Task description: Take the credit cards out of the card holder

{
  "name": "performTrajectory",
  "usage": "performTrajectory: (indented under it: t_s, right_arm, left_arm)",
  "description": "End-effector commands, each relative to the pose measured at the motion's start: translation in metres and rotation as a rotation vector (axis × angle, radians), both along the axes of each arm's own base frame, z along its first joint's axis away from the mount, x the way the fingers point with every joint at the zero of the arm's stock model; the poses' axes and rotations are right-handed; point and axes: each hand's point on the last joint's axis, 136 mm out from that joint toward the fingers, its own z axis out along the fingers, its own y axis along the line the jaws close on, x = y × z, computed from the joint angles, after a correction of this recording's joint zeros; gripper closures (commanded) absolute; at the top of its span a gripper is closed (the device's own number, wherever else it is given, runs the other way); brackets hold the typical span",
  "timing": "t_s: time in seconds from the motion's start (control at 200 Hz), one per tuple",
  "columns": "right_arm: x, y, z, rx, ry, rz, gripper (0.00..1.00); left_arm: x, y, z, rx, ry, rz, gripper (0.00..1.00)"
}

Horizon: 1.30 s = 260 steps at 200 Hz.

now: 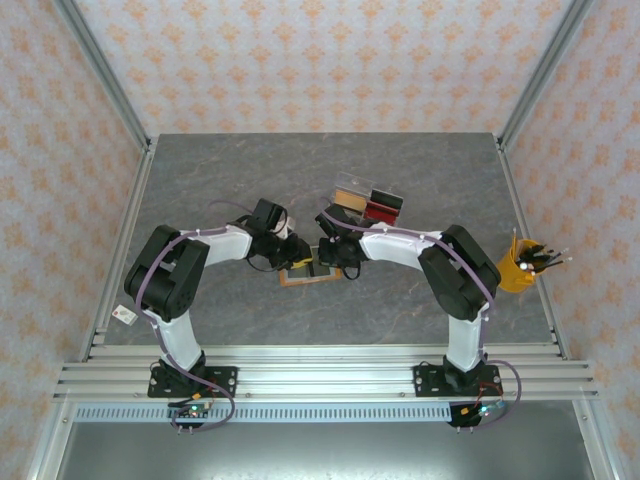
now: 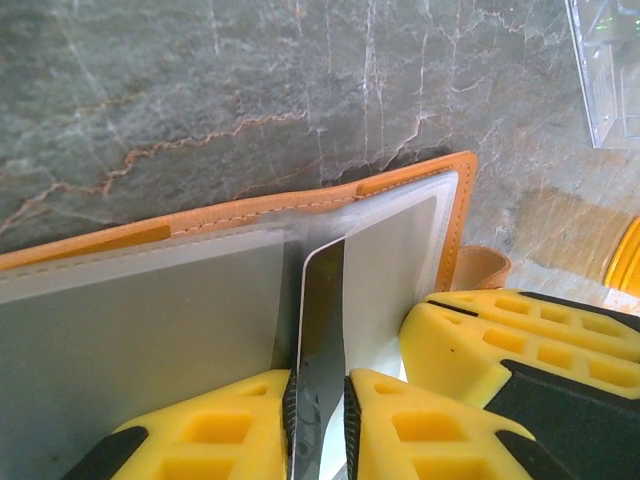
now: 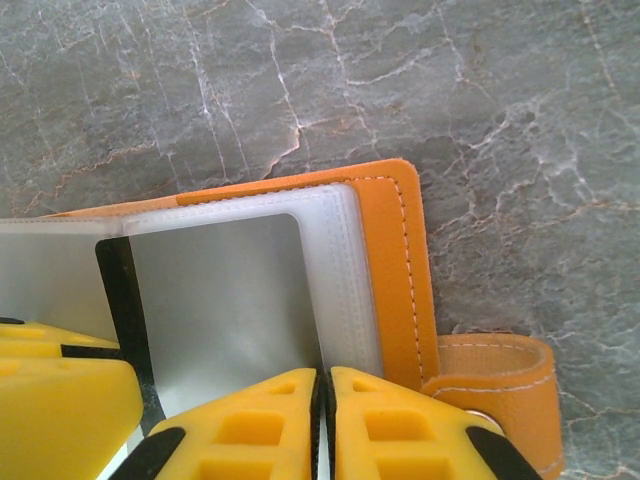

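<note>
left wrist view: your left claw (image 2: 318,405) is part open around one thin card (image 2: 322,300). the card stands on edge between the yellow pads, and its far end is in among the clear sleeves (image 2: 400,240) of the orange card holder (image 2: 300,205). the card holder lies open and flat on the grey marble worktop (image 2: 200,80).

on the right wrist camera, your right claw (image 3: 322,400) is closed tight, tips pinching the edge of the sleeve stack on the holder's right half. the orange strap (image 3: 500,385) sticks out just beside it.

from the top camera, both claws meet over the holder near the middle of the worktop. a clear case (image 1: 368,200) of blocks sits just behind them, and a yellow cup (image 1: 518,270) stands well apart at the right edge.
</note>
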Motion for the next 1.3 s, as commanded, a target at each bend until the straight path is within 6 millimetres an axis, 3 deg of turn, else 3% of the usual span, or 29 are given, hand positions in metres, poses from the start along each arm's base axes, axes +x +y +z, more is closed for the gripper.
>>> performTrajectory:
  t_s: [0.0,0.405,0.756,1.296]
  right_arm:
    - [-0.018,-0.013,-0.033,-0.068,0.101,-0.008,0.88]
    - [-0.016,-0.002,-0.027,0.044,0.097,-0.013,0.88]
    - [-0.014,0.004,-0.02,0.116,0.09,-0.024,0.87]
    - [-0.017,-0.004,-0.031,0.076,0.114,-0.051,0.87]
  left_arm:
    - [0.005,-0.008,0.018,-0.057,-0.091,-0.038,0.77]
    - [0.007,-0.012,0.039,-0.112,-0.187,-0.049,0.78]
    - [0.005,-0.013,0.033,-0.117,-0.165,-0.052,0.77]
    - [-0.001,-0.018,0.032,-0.077,-0.185,-0.115,0.78]
